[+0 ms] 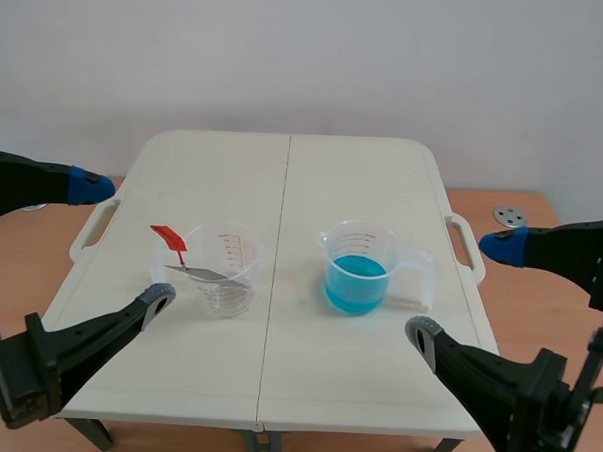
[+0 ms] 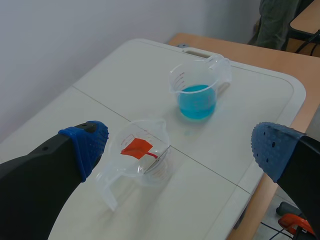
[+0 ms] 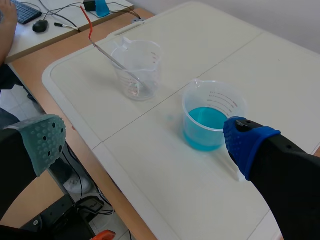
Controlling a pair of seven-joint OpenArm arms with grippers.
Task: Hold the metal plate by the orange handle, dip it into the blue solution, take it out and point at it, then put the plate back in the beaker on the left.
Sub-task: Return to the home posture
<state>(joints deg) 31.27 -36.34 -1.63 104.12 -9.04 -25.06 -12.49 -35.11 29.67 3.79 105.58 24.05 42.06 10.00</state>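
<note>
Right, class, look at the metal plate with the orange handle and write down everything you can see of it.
The metal plate is a thin, narrow grey strip with a dull shine. A flat orange handle is fixed to its upper end. It stands tilted in the clear beaker, which looks empty. Its lower end is down inside, it leans on the rim, and the handle sticks out above and beyond the rim. Only the beaker touches it; it looks dry.

Wide gap between left beaker (image 1: 232, 248) and right beaker (image 1: 357, 277)
</note>
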